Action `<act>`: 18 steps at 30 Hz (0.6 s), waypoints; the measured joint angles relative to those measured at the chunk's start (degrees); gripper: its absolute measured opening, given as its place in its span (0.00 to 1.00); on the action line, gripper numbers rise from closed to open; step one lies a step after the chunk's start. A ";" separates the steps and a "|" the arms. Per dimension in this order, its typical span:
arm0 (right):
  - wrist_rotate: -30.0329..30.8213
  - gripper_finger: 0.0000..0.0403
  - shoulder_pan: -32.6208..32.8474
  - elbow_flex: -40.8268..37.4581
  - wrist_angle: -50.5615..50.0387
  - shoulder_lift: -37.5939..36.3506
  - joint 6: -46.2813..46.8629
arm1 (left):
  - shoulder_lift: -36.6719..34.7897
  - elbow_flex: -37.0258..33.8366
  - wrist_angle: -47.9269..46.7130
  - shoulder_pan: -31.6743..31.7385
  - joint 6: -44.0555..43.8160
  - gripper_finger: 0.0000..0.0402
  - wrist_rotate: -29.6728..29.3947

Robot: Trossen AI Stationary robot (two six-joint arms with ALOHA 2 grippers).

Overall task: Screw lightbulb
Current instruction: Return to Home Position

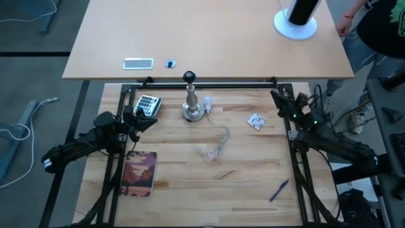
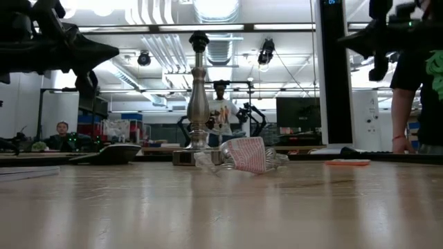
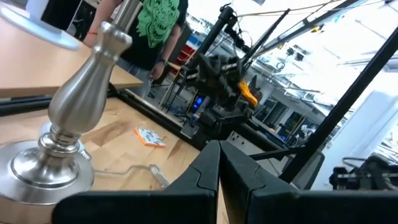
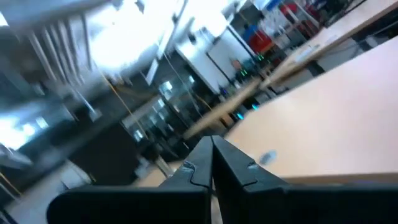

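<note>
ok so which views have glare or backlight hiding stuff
High view: even light, faint shadows, lightbulb plain beside the lamp stand. Low view: ceiling lights behind turn both arms into silhouettes. Left wrist view: bright sheen on the stand, left gripper dark. Right wrist view: ceiling glare washes out the room behind the right gripper.

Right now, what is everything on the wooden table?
silver baluster-shaped lamp stand: one, silver with black socket, far middle
small white frosted lightbulb: one, white, beside the stand's base
flat white packet: one, white with red specks, right of the stand
crumpled plastic wrapper: one, clear, middle
keypad calculator: one, white and dark, left of the stand
rectangular book: one, reddish-brown, near left
slim pen: one, blue, near right
left gripper: one, dark, shut, left side
right gripper: one, dark, shut, right side
</note>
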 joint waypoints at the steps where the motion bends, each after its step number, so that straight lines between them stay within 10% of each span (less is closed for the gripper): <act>1: 0.05 0.00 0.00 -1.96 2.77 -0.37 1.14 | -0.03 0.00 0.12 0.00 -0.08 0.00 -0.02; 18: -15.33 0.01 -0.02 -8.93 8.18 -3.56 10.26 | 4.92 0.00 -0.20 0.04 0.15 0.00 -0.04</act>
